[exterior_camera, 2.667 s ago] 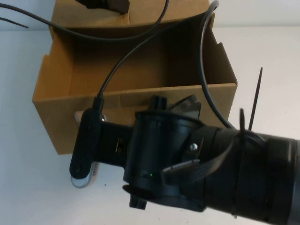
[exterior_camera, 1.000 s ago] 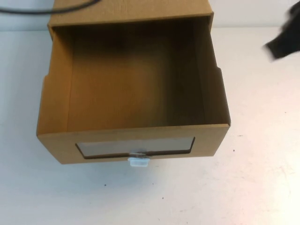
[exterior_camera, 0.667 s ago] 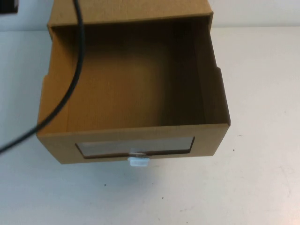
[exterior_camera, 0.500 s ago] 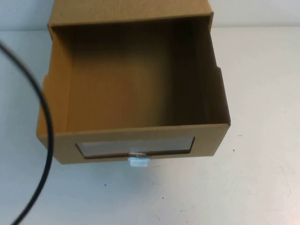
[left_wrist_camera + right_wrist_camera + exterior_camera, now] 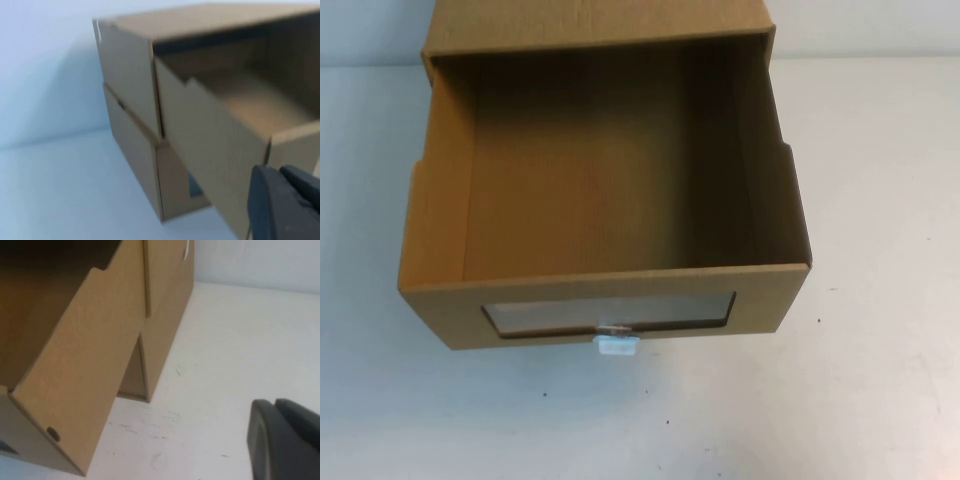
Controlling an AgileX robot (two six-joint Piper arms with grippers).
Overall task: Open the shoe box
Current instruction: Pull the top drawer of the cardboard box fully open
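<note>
White table (image 5: 880, 200) carrying a cardboard shoe box (image 5: 600, 20) of the sleeve-and-drawer type. In the wrist views the sleeve rests on a second, lower cardboard box (image 5: 135, 165).

Drawer (image 5: 440, 200): drawn far out of the sleeve, its interior exposed and empty. Its front panel carries a clear window (image 5: 610, 312), with a small pale pull tab (image 5: 616, 345) at the window's lower edge.

Left gripper (image 5: 278, 175): fingers pressed together, holding nothing. The drawer's side wall is just ahead of the tips, apart from them.

Right gripper (image 5: 275, 412): fingers pressed together, holding nothing. The drawer's other side wall is ahead and well apart, with bare table between.

Neither arm shows in the high view.

Progress, as judged: the opening looks complete, since the drawer stands out and nothing grips the tab. Apparently no step on the box remains.
</note>
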